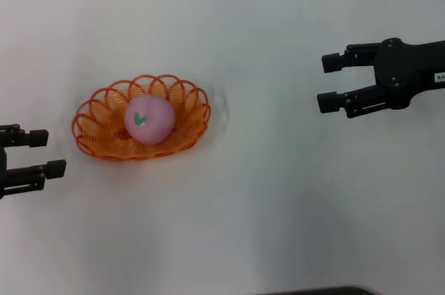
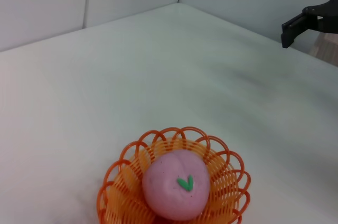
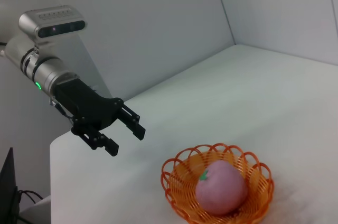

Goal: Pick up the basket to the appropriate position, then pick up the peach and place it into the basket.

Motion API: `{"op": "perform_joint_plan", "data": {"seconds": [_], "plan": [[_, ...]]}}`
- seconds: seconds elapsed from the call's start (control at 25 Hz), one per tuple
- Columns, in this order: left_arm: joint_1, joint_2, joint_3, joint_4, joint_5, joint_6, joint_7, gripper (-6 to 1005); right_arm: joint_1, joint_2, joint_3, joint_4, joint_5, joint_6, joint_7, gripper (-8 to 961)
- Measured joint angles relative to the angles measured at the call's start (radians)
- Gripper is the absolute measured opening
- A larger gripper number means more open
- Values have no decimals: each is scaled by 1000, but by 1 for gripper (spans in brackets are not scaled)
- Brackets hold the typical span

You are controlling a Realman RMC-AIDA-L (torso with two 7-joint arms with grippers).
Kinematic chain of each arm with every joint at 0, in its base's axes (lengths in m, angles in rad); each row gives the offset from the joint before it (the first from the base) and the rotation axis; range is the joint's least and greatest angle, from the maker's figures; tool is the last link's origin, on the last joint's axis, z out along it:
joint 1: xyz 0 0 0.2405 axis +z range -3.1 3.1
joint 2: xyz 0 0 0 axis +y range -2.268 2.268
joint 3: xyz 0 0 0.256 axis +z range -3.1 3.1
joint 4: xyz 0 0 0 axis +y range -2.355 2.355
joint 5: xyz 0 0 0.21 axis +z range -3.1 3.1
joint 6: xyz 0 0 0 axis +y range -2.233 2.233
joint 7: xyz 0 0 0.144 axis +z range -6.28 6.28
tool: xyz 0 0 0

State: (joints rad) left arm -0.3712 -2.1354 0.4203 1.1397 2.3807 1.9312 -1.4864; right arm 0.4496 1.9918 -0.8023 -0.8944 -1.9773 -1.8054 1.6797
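Resting inside the basket (image 1: 90, 131) on the worktop (image 1: 278, 204): the peach (image 1: 149, 120), task apparently finished. Hanging open, holding nothing, both clear: left pincer (image 1: 42, 152), right pincer (image 1: 332, 82).

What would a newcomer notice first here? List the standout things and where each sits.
The eye lands on the pink peach sitting inside the orange basket on the white table, left of centre in the head view. Next come the two black grippers, both open and empty: the left gripper just beside the basket's left end, the right gripper well off to the right, apart from it.
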Motion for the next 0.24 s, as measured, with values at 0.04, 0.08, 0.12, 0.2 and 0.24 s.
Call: {"op": "perform_joint_plan", "data": {"seconds": [0.04, 0.08, 0.12, 0.2, 0.24], "plan": [[0, 0, 0, 0, 0, 0, 0, 642, 0, 0, 0, 0, 0, 0, 0, 946], [0, 0, 0, 0, 0, 0, 0, 642, 1, 1, 0, 0, 0, 0, 0, 946], [0, 0, 0, 0, 0, 0, 0, 642, 2, 2, 0, 0, 0, 1, 0, 946], [0, -1, 0, -1, 0, 0, 0, 642, 4, 3, 0, 0, 0, 1, 0, 946], [0, -1, 0, -2, 0, 0, 0, 642, 5, 3, -1, 0, 0, 1, 1, 946]]}}
